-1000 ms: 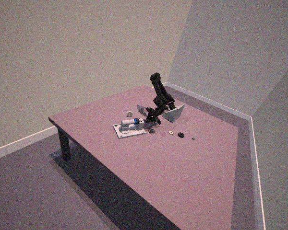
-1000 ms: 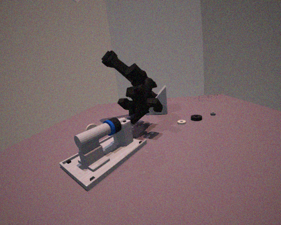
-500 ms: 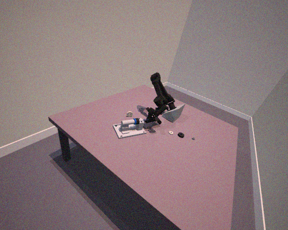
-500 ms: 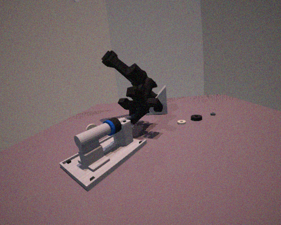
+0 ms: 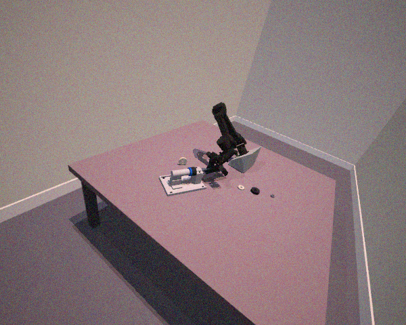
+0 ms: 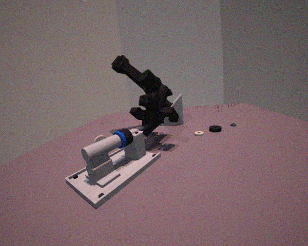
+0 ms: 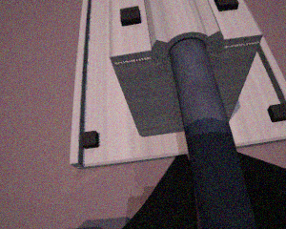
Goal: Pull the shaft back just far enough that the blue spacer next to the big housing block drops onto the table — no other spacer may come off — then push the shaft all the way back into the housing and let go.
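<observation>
The white housing (image 5: 179, 172) (image 6: 101, 145) is a raised horizontal cylinder on the white base plate (image 5: 173, 191) (image 6: 133, 171) (image 7: 110, 148). The blue spacer (image 5: 190, 171) (image 6: 123, 140) is upright against the housing's end. A black spacer (image 6: 128, 137) is beside it, between it and the smaller support block (image 6: 135, 145) (image 7: 157, 95). The grey shaft (image 7: 197, 81) runs out of the support block's groove; its far end is hidden. My gripper (image 5: 206, 171) (image 6: 146, 132) (image 7: 202, 162) is shut on the shaft just behind the support block.
A pale round piece (image 5: 181, 161) (image 6: 99, 138) is behind the base plate. A cream ring (image 5: 241, 187) (image 6: 198, 133), a black ring (image 5: 255, 190) (image 6: 215, 128) and a small grey ring (image 5: 272, 196) (image 6: 233, 124) lie to the right. A grey wedge (image 5: 247, 162) (image 6: 178, 114) stands near the arm's base.
</observation>
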{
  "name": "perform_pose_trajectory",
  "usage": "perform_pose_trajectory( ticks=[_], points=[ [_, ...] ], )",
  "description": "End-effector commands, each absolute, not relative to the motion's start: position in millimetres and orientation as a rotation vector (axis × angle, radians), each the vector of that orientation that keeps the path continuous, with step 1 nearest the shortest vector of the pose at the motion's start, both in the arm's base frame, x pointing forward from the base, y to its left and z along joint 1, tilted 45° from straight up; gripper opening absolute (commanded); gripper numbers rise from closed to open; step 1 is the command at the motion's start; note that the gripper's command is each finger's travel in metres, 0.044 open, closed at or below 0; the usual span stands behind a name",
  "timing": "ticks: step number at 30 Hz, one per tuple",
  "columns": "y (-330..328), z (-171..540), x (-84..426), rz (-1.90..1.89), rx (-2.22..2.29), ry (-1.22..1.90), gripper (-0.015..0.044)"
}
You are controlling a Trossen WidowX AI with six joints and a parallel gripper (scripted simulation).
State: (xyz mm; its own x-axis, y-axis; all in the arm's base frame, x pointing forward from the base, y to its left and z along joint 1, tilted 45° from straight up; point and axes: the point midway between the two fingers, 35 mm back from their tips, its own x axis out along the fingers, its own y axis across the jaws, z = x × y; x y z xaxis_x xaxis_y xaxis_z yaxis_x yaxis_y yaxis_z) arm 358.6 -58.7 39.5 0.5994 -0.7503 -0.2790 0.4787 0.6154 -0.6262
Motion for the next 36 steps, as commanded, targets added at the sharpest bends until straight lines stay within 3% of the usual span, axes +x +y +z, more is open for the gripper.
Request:
perform_pose_trajectory(
  ticks=[1, 36],
  points=[
    [-58.7, 39.4, 357.3, -0.756, -0.528, 0.562, 0.0000],
    [-57.0, 37.9, 353.4, -0.756, -0.528, 0.562, 0.0000]
  ],
)
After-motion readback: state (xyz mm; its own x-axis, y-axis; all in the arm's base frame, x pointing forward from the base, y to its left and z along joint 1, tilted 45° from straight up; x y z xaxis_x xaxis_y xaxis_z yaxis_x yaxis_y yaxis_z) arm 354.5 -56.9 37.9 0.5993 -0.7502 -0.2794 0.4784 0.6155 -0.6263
